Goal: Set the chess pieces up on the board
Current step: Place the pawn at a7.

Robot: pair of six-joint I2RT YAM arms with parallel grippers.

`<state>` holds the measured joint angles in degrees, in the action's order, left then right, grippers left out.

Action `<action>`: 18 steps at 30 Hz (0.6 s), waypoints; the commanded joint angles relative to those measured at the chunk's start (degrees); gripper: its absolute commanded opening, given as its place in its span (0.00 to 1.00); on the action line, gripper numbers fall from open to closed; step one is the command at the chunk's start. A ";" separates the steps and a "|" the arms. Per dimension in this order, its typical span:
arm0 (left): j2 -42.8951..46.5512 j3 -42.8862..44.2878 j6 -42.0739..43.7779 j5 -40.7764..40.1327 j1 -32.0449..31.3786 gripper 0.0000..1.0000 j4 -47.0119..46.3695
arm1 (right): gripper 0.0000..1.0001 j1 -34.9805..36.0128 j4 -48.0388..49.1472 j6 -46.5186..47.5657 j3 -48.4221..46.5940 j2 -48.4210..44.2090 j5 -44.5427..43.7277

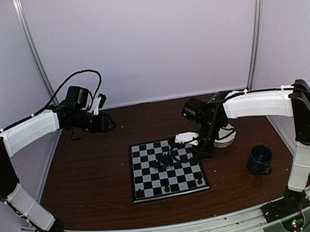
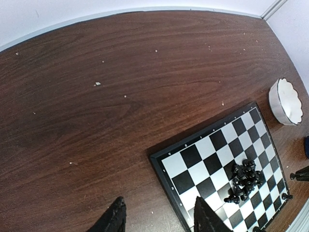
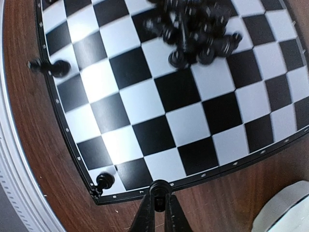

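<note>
The board (image 1: 143,153) lies in the middle of the table. A pile of black chess pieces (image 1: 165,162) lies on its centre and shows in the right wrist view (image 3: 193,29) and the left wrist view (image 2: 246,179). Single pieces stand at the near corner (image 3: 105,180) and at the board's edge (image 3: 50,66). My right gripper (image 3: 159,199) is shut on a black chess piece (image 3: 159,187) over the board's right rim (image 1: 199,152). My left gripper (image 2: 161,217) is open and empty, high over the table at the far left (image 1: 109,123).
A white scalloped bowl (image 1: 226,134) stands right of the board, partly behind the right arm, and shows in the left wrist view (image 2: 286,101). A dark blue mug (image 1: 261,159) stands at the near right. Walls enclose the table at the back and sides.
</note>
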<state>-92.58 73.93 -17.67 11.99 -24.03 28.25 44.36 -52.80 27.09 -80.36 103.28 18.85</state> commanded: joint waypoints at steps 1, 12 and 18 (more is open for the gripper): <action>-0.66 0.12 0.88 -0.31 0.39 0.48 -2.38 | 0.02 -0.25 4.43 1.30 4.96 -2.78 -1.19; -0.85 0.25 0.97 -0.21 0.39 0.48 -2.27 | 0.04 0.65 4.31 2.93 5.50 0.61 0.49; -0.58 0.35 1.06 0.11 0.39 0.48 -2.14 | 0.05 1.11 3.49 3.55 5.72 1.31 1.04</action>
<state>-93.30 73.93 -17.63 11.81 -24.03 28.25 44.97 -49.30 29.63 -74.83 103.88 19.22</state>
